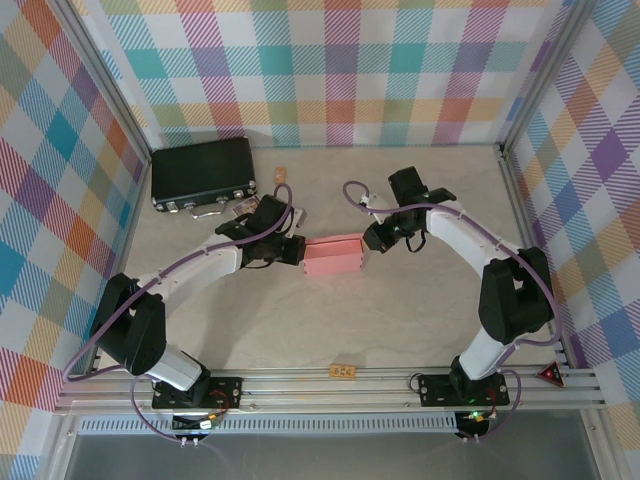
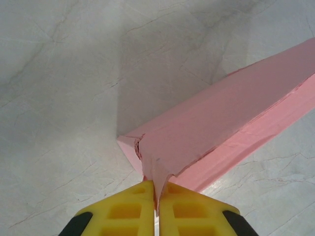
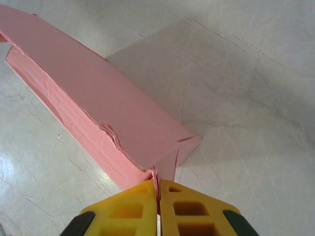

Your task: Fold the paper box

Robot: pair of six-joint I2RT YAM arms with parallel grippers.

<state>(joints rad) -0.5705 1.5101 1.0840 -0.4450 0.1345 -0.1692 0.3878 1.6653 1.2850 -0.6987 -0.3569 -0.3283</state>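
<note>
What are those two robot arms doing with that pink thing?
They are folding a pink paper box in the middle of the table. The left gripper is pinched shut on a thin flap at one end, and the right gripper is pinched shut on a flap at the other end. The card already has a long box shape. A black case sits at the back left.

We see the paper box (image 1: 333, 256) as a long, low box of thin salmon-pink card, folded up into a rectangular shape. It lies near the middle of the table (image 1: 400, 320), its long side running left to right. Creases wrinkle one long edge, and a thin flap sticks out at each short end
</note>
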